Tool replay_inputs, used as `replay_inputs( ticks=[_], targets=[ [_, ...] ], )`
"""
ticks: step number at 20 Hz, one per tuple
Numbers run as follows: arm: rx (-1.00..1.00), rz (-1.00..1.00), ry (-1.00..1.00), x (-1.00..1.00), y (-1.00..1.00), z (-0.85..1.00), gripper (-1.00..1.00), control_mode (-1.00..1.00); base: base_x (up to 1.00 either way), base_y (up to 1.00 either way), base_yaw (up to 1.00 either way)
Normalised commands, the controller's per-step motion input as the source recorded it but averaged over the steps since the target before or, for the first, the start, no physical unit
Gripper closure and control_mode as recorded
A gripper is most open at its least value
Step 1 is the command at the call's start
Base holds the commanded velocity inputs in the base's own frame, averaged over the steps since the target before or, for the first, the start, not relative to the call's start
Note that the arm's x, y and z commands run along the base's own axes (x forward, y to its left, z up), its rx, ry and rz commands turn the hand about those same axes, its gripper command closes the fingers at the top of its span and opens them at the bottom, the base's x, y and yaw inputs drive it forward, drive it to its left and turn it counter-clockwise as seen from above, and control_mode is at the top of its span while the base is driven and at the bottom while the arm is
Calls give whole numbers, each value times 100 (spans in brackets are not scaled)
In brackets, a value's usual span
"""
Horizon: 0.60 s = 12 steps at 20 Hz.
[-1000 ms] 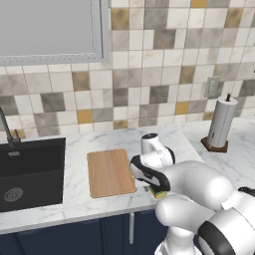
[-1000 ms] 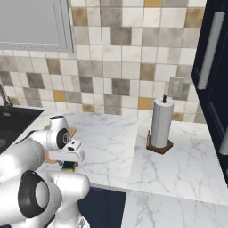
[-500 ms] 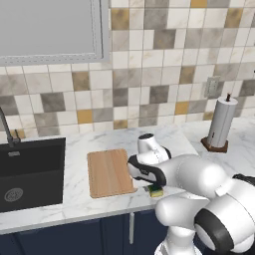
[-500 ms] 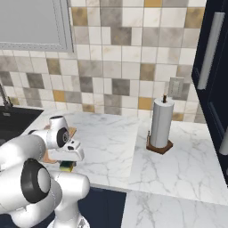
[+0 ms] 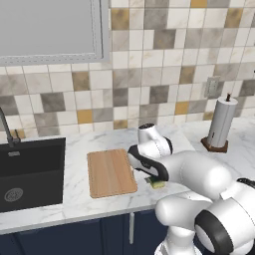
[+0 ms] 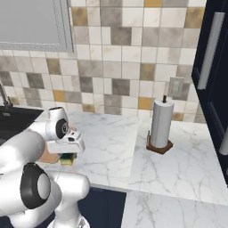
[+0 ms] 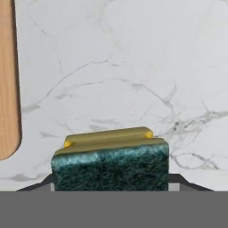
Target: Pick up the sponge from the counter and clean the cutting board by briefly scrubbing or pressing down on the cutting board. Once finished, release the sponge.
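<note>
The sponge [image 7: 111, 164], yellow with its dark green scrub layer facing the hand camera, sits between my gripper's [image 7: 110, 185] dark fingertips, which press against its two ends. From the base it shows as a small yellow-green block [image 5: 158, 184] [image 6: 67, 158] under my hand, just over the white marble counter [image 5: 74, 204] near the front edge. My gripper [image 5: 155, 178] is shut on it. The tan wooden cutting board [image 5: 111, 172] lies flat just left of the sponge, and its rounded corner [image 7: 8, 89] shows at the left of the hand view.
A black sink [image 5: 30, 169] with a faucet [image 5: 6, 130] is set into the counter left of the board. A paper towel holder [image 5: 220, 124] [image 6: 161, 127] stands at the back right. A tall dark cabinet [image 6: 213, 67] bounds the far right.
My hand rose slightly with the sponge beside the board, and the fingers now hold it. The sponge sits slightly higher in both base views than before.
</note>
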Motion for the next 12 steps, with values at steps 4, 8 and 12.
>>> replay_inputs(
  ticks=[4, 8, 12],
  targets=[
    [0, 32, 2, 26, 13, 10, 100, -100, 0, 0, 0],
    [0, 44, 2, 13, 34, 0, 100, -100, 0, 0, 0],
    [0, 43, 0, 1, 40, 0, 100, -100, 0, 0, 0]
  ],
)
